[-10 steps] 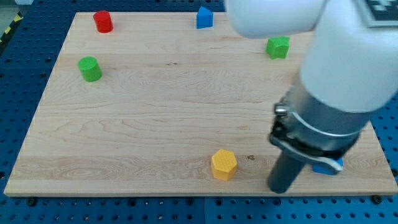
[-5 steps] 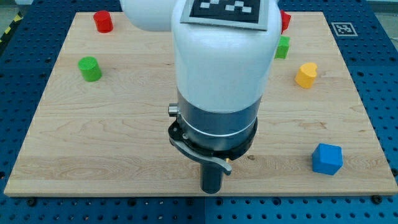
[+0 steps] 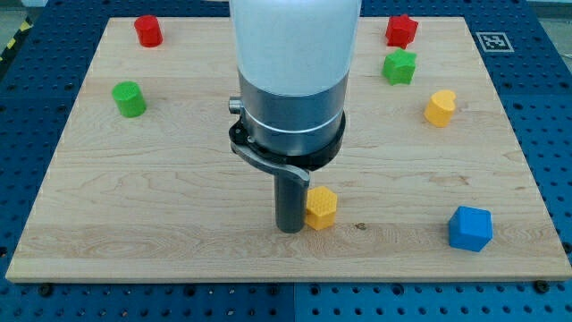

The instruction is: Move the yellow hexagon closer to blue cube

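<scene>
1. Camera view: the yellow hexagon [image 3: 321, 207] sits near the table's [image 3: 179, 224] bottom edge, about midway along it. My tip [image 3: 290, 230] is touching its left face, or just beside it. There is no hand on this arm, only the rod, so nothing is held.
2. Handling, as I judge it: a small, stiff, light block on smooth wood, likely to slide easily and to turn if pushed off-centre. Contact belongs on the middle of its left face, pushing toward the right edge.
3. The blue cube [image 3: 470, 228] lies near the bottom right corner, well apart from the hexagon, with bare wood between.
4. Others stand well clear: yellow heart [image 3: 440, 107], green star [image 3: 399, 67] and red star [image 3: 401, 30] toward the top right; green cylinder [image 3: 129, 98] and red cylinder [image 3: 147, 30] toward the top left.
</scene>
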Action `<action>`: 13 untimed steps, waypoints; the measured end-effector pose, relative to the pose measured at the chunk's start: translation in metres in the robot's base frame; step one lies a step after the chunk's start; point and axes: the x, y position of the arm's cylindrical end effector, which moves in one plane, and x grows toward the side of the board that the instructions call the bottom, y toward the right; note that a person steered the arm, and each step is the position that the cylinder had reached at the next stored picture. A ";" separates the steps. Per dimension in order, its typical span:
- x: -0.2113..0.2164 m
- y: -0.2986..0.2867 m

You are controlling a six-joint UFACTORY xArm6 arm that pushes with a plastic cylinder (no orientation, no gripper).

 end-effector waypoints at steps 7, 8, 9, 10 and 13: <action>-0.026 0.065; -0.020 0.068; -0.020 0.100; -0.020 0.127; -0.024 0.127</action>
